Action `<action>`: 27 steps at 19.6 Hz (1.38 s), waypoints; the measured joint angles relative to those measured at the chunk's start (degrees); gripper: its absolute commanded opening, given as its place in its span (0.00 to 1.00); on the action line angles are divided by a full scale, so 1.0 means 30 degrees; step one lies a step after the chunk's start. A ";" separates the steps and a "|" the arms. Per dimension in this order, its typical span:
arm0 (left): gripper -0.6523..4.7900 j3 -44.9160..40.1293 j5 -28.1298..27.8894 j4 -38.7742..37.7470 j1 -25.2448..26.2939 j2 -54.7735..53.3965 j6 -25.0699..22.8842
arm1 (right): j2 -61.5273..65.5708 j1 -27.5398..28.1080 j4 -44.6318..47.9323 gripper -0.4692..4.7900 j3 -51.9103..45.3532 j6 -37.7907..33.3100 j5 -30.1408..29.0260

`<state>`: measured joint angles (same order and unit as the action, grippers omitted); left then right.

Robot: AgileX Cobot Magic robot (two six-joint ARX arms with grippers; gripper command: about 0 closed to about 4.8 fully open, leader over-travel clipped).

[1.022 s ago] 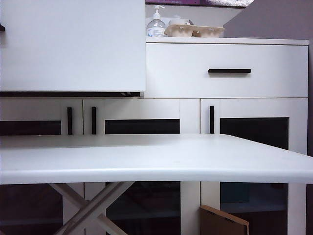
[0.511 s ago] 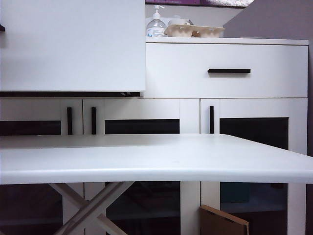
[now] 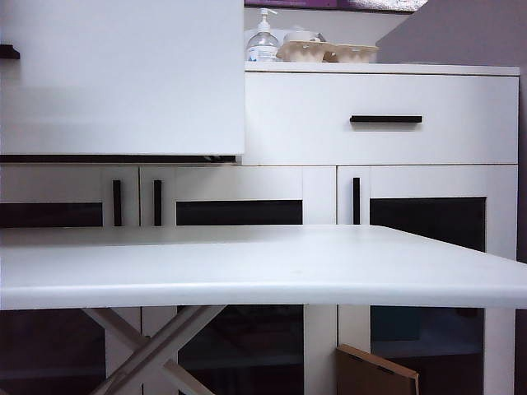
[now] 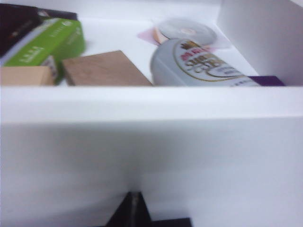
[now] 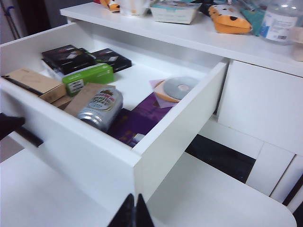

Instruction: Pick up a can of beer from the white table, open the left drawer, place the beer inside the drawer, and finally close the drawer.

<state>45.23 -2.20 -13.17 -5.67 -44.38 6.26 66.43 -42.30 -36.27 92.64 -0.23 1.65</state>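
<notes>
The right gripper [image 5: 133, 210] hangs above the white table [image 5: 213, 198], just in front of the pulled-out left drawer [image 5: 94, 156], fingers pressed together and holding nothing. The left gripper [image 4: 135, 213] is close before the drawer front, also clenched and empty; only its dark tips show. The can of beer [image 5: 101, 109] lies on its side inside the drawer, beside a green box [image 5: 87, 77]. From the room camera, no arm is visible.

Bright even light, left wrist view blurred, whites near glare
</notes>
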 measured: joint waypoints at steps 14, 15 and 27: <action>0.11 -0.0036 -0.0663 0.7096 0.0022 -0.4590 -0.0007 | 0.0007 -0.0029 0.0845 0.08 0.0000 0.0000 -0.0495; 0.11 -0.0036 -0.0663 0.7548 0.0022 -0.4896 -0.0007 | 0.0007 -0.0036 0.0838 0.08 0.0000 0.0000 -0.0503; 0.11 0.0248 -0.2069 1.2939 0.0146 -0.9136 -0.0007 | 0.0007 -0.0036 0.0721 0.08 0.0000 0.0000 -0.0561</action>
<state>45.98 -8.40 25.65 -5.23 -71.79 6.24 66.46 -42.41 -34.11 92.64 -0.23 -0.03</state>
